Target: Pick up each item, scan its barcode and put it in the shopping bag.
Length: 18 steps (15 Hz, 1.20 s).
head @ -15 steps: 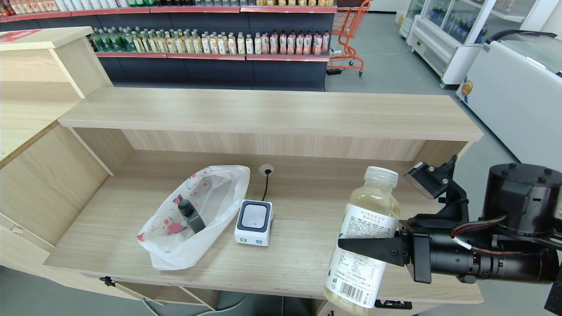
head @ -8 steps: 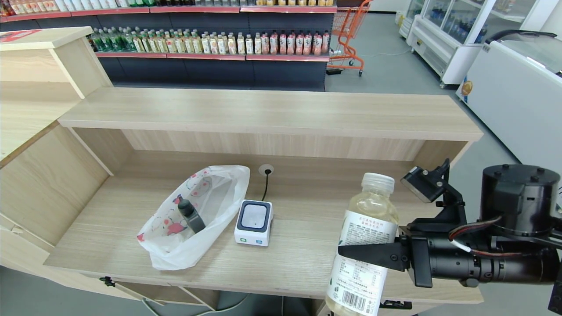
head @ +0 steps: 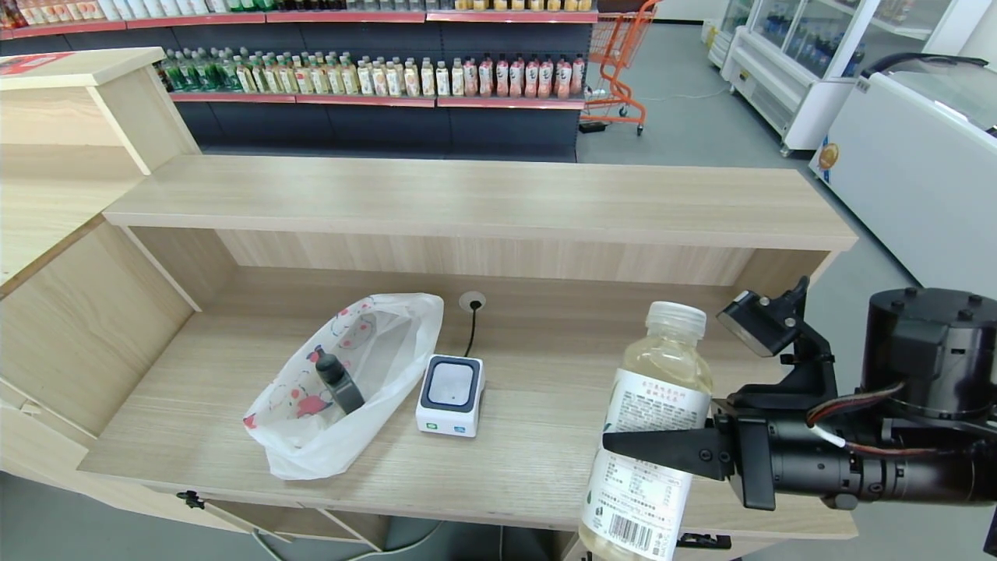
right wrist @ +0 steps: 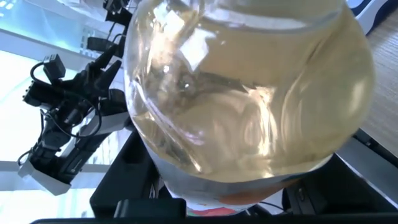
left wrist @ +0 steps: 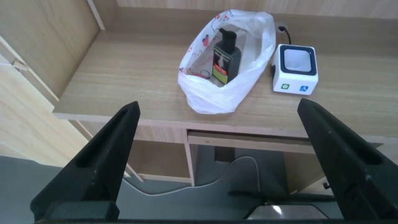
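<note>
Closest to the right wrist camera, the drink bottle (right wrist: 249, 93) shows as clear curved plastic and pale liquid; its print cannot be read there. From the head camera its base is cut off by the frame edge, and a barcode (head: 631, 534) shows low on the label. The right gripper (head: 615, 444) clamps the bottle at mid-label. One black finger crosses the front and the other is hidden behind. The right arm lies level, coming in from the right at the near right edge of the counter (head: 514, 467). The bottle stands almost upright, white cap on top, leaning slightly right. The left gripper (left wrist: 217, 124) hangs short of the counter's near edge, jaws spread wide and holding nothing. Farther in sits the scanner (head: 451, 393), window facing up. Just to its left lies the shopping bag (head: 397, 343), a dark bottle (head: 336, 382) inside.
</note>
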Motion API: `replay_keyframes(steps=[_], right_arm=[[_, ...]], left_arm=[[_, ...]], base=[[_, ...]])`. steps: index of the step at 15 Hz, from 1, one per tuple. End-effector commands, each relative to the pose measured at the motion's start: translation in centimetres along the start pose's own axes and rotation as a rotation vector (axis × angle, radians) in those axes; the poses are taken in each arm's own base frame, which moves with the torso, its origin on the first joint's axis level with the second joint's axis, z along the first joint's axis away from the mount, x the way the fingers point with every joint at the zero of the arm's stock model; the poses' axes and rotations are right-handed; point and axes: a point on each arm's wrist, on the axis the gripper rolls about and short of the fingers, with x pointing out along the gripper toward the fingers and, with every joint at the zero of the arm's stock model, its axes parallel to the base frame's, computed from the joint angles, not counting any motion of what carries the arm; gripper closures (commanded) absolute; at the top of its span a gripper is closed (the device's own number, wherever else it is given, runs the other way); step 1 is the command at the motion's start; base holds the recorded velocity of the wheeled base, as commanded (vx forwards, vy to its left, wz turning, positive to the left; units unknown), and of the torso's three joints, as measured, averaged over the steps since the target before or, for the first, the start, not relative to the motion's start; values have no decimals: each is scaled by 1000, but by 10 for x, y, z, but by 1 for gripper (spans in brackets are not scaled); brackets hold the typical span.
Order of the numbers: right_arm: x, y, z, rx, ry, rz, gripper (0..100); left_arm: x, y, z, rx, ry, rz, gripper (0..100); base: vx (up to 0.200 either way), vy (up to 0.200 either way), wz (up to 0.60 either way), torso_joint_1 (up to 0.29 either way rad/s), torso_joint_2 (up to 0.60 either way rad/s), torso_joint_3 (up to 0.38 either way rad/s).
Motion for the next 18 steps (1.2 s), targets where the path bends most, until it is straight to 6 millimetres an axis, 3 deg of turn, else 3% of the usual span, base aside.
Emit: replay_keyframes(steps=[1, 6, 10, 12, 15, 16, 18], right_arm=[[0, 1, 0, -4, -3, 2, 100], [-2, 3, 1, -19, -9, 7, 100], [-8, 2, 1, -158, -26, -17, 100], [-19, -16, 5, -427, -58, -168, 100], [-73, -65, 5, -861, 0, -511, 100], [-88, -72, 4, -987, 39, -592, 100], [-95, -75, 12, -1210, 32, -651, 100]], left_arm=[[0, 0, 0, 0, 1, 0, 0], [0, 0, 0, 0, 1, 0, 0], [0, 0, 0, 0, 0, 0, 0], [0, 0, 0, 0, 1, 0, 0], [0, 0, 0, 0, 0, 0, 0], [0, 0, 0, 0, 1, 0, 0], [0, 0, 0, 0, 1, 0, 0]], base=[[0, 0, 0, 0, 0, 0], [0, 0, 0, 0, 0, 0], [0, 0, 0, 0, 0, 0], [0, 0, 0, 0, 0, 0], [0, 0, 0, 0, 0, 0], [0, 0, 0, 0, 0, 0], [0, 0, 0, 0, 0, 0]])
